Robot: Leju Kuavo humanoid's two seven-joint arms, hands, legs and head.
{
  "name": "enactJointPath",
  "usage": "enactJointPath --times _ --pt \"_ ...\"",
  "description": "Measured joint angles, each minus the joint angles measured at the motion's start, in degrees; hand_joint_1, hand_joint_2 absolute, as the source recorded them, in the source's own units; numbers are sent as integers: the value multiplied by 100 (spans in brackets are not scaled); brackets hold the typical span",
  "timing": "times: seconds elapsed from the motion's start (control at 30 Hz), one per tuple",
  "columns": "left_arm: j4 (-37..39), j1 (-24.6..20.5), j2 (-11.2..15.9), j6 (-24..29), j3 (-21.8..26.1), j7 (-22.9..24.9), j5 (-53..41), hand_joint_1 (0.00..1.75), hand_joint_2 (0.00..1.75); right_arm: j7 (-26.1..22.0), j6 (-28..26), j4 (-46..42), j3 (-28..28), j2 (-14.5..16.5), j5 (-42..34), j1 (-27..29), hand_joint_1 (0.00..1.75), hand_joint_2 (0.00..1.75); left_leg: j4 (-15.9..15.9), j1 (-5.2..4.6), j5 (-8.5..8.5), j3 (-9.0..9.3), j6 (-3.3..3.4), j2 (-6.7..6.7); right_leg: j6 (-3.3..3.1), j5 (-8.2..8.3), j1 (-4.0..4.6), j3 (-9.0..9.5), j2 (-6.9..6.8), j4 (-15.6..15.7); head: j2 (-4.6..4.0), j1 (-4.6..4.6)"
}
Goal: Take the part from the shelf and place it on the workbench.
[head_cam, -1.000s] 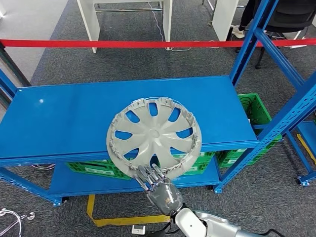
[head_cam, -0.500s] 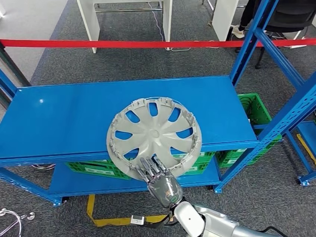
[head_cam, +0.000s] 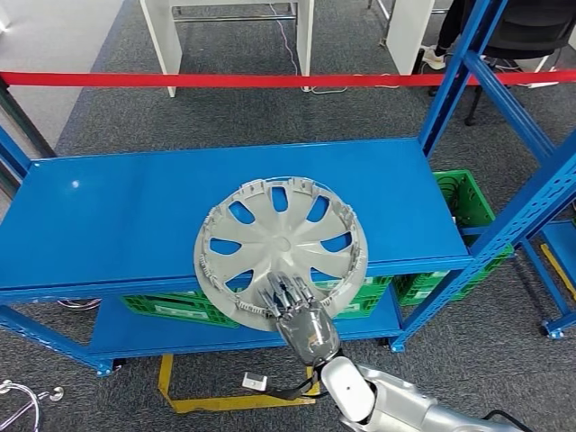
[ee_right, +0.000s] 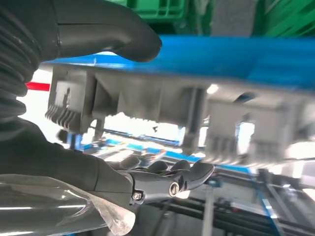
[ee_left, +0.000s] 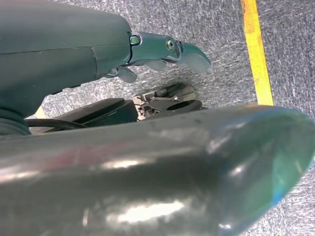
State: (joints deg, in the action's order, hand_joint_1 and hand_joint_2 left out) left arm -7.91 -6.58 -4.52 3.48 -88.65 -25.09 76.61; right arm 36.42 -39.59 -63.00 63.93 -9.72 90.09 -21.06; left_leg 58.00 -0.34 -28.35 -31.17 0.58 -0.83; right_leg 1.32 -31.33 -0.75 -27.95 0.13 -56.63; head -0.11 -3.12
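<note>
A silver-grey hubcap [head_cam: 281, 243] lies flat on the blue shelf [head_cam: 102, 216], its near rim jutting past the shelf's front edge. My right hand [head_cam: 302, 319] reaches up from below, and its fingers [head_cam: 289, 292] spread over that near rim. In the right wrist view the hubcap's ribbed rim [ee_right: 148, 98] sits between the thumb [ee_right: 111, 34] and the dark fingers [ee_right: 171, 182], with a gap on both sides, so nothing is gripped. My left hand [ee_left: 111, 59] hangs over grey carpet, holding nothing, with its fingers apart.
Blue uprights [head_cam: 516, 216] frame the shelf's right end. Green crates [head_cam: 469, 198] sit on the lower level. A red barrier tape [head_cam: 203, 79] crosses behind the shelf, with white table legs [head_cam: 163, 36] beyond. Yellow floor tape [head_cam: 203, 400] lies below the shelf.
My right hand has moved forward and slightly right, its fingers sliding further over the hubcap's near rim. The hubcap has not moved.
</note>
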Motion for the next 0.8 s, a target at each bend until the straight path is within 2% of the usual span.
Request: enactJointPath --times 0.1,0.27,0.3,0.4,0.43,0.6,0.8 --pt "-1 -3 0 0 0 0 -5 0 0 127 0 -11 6 -1 1 -56 0 175 0 0 0 0 0 0 0 0 0 0 -1 0 0 1" --pt "-2 -8 0 0 0 2 -36 0 0 -39 1 -12 -60 -2 1 -58 0 175 0 0 0 0 0 0 0 0 0 -1 0 0 0 1" --pt "-2 -8 0 0 0 4 -43 0 0 -65 1 -12 -84 -2 1 -55 27 175 0 0 0 0 0 0 0 0 0 -2 -1 0 0 1" --pt "-2 -7 0 1 0 9 -63 0 0 -153 0 -12 -189 -4 -3 -44 158 175 0 0 0 0 0 0 0 0 0 -2 0 0 0 1" --pt "-2 -7 0 2 0 9 -72 0 0 -198 0 -13 -239 -4 -4 -37 175 175 0 0 0 0 0 0 0 0 0 -2 0 0 0 2" --pt "-2 -7 2 6 0 15 -84 0 0 -288 0 -136 -455 -34 -4 16 175 175 0 0 0 -1 0 0 0 0 0 -1 0 0 0 1" --pt "-2 -7 0 10 0 15 -54 0 0 1 -1 -577 -458 -149 -4 -9 175 175 1 0 0 -1 0 0 0 0 0 -2 0 0 0 1"
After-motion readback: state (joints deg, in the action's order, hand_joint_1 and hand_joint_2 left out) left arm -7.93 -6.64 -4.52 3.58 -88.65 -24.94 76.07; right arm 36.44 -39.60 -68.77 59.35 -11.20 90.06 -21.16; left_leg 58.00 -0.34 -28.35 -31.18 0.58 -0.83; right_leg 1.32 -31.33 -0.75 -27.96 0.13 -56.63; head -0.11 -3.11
